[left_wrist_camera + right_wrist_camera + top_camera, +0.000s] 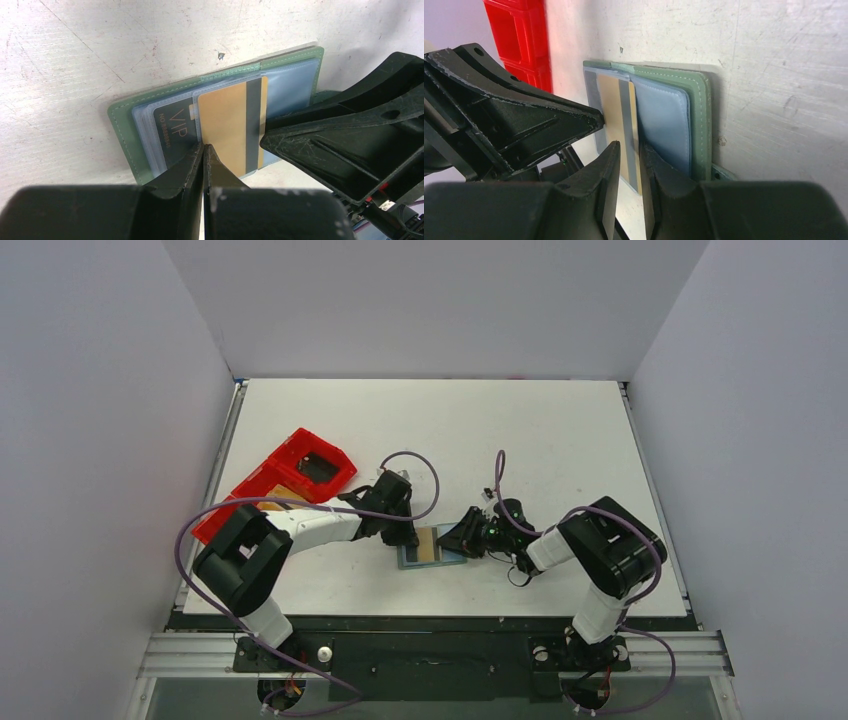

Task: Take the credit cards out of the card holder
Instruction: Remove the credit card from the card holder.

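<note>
The grey-green card holder (404, 562) lies open on the table between both grippers. In the left wrist view the card holder (122, 131) holds a dark bluish VIP card (172, 131) in a clear sleeve, and a tan-gold card (227, 122) with a dark stripe lies over it. My left gripper (205, 148) is shut, with its tips down on the seam between the two cards. My right gripper (630, 150) is open by a narrow gap, its tips at the tan-gold card's right edge. In the top view the left gripper (405, 532) and right gripper (462, 540) flank the holder.
A long red plastic tray (275, 485) sits left of the holder, behind the left arm, and also shows in the right wrist view (519, 35). Each gripper appears in the other's wrist view, very close. White walls enclose the table.
</note>
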Robot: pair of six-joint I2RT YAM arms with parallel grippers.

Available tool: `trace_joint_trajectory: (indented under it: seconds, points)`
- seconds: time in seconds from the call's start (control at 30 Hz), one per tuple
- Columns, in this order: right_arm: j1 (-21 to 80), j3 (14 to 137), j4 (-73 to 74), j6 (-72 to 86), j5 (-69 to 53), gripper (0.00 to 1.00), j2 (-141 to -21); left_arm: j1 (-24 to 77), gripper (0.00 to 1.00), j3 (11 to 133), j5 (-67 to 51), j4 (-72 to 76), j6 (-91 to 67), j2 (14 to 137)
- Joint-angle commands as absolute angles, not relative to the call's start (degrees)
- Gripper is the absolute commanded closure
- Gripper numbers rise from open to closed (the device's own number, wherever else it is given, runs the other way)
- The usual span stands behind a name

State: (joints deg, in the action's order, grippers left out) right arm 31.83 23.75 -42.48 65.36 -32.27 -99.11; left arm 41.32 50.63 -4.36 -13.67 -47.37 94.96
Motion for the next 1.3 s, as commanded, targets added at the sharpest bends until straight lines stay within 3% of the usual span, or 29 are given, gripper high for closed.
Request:
trace_joint_trajectory:
  seconds: [0.0, 0.23, 1.27]
  points:
    - [31.5, 23.1, -44.1, 65.6, -30.4, 0.83, -101.6, 41.2, 1.0, 48.1, 1.5, -18.7, -45.2, 99.1]
    - [30.6, 21.5, -48.9, 68.4, -30.5, 1.0, -102.7, 41.1, 1.0, 46.8, 1.4, -18.2, -45.7, 98.9]
    - [24.9, 18.8, -36.8, 61.1, -27.6, 1.0, -92.4, 40.5, 1.0, 47.5, 2.1, -19.2, -45.1, 99.1]
